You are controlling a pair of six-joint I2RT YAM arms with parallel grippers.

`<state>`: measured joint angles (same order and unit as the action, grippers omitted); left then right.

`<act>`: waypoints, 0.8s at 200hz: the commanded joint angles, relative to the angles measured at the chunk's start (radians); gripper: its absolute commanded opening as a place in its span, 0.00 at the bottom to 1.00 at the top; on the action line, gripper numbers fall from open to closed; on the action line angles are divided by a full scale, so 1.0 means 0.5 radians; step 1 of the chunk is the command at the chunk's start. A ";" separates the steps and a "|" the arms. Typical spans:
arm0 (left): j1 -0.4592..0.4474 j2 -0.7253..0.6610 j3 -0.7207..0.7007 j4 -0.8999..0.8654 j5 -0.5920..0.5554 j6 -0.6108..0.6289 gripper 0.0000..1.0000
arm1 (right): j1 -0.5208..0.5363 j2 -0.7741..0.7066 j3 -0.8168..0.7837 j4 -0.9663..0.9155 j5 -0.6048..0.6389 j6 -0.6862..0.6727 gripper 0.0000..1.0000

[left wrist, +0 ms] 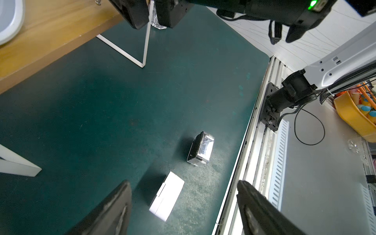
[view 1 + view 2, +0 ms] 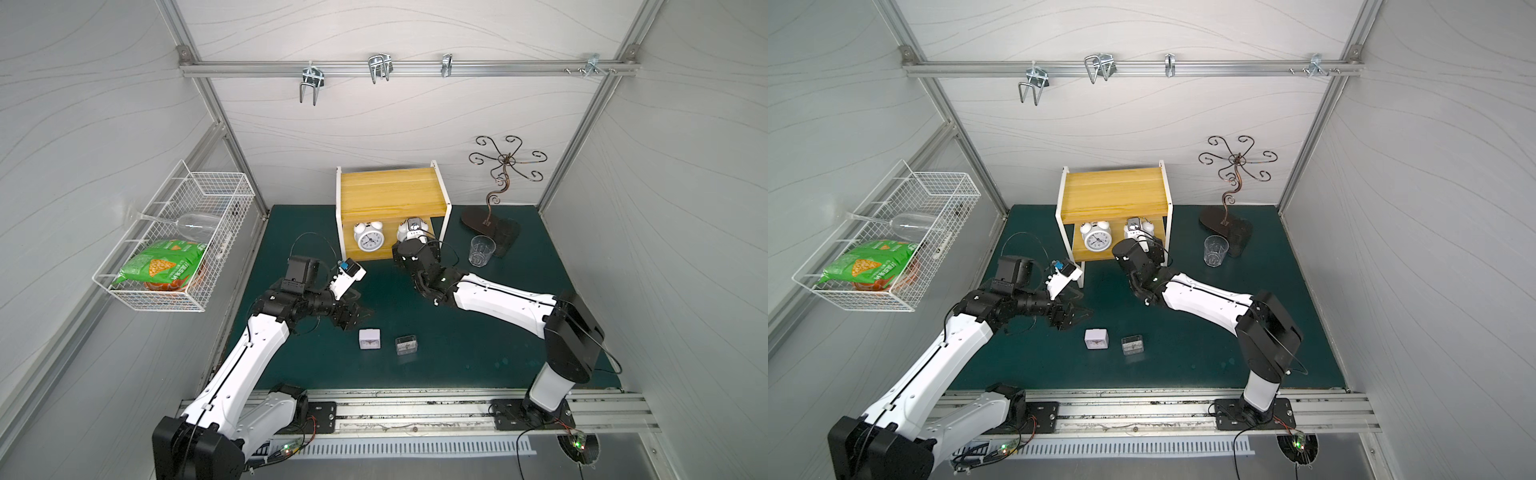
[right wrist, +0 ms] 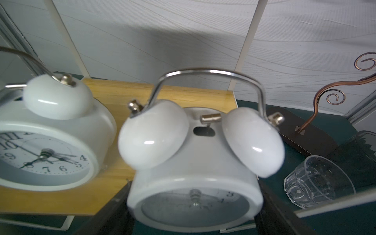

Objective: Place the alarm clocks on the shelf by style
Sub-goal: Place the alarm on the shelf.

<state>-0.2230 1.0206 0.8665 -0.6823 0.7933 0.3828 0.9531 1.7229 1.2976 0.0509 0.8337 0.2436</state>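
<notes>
- Green surface [image 2: 478, 353] covers the floor of a grey-walled booth, and a white wire basket [image 2: 137, 293] hangs on the far left.
- My left fingers [image 2: 355, 316] hover spread and released, holding nothing.
- Just in front of them a white square clock [image 2: 369, 338] stands on the surface. A transparent square clock [image 2: 406, 345] stands close to its right, not touching.
- Further back is the shelf [image 2: 390, 195]. One twin-bell clock [image 2: 368, 237] stands on the left of its lower board, face forward.
- My right fingers [image 2: 411, 241] are clenched on the sides of a second twin-bell clock [image 2: 411, 227] at that board's right end.
- Right of the shelf, a drinking glass [image 2: 482, 250] stands upright.
</notes>
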 commanded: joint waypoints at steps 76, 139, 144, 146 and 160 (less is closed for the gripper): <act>0.006 -0.029 0.010 0.040 0.044 0.033 0.83 | -0.035 0.116 0.186 -0.062 0.069 0.049 0.71; 0.007 -0.038 0.010 0.028 0.045 0.041 0.83 | -0.041 0.165 0.214 -0.092 0.096 0.060 0.71; 0.007 -0.038 0.010 0.027 0.044 0.037 0.83 | -0.041 0.166 0.214 -0.092 0.097 0.065 0.71; 0.007 -0.038 0.010 0.025 0.047 0.038 0.83 | -0.041 0.167 0.213 -0.093 0.098 0.066 0.72; 0.007 -0.041 0.012 0.023 0.048 0.037 0.83 | -0.041 0.169 0.209 -0.092 0.104 0.074 0.72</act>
<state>-0.2234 1.0195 0.8665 -0.6834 0.7963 0.3897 0.9493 1.7962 1.3701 -0.0124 0.8665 0.2661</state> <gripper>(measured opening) 0.833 0.857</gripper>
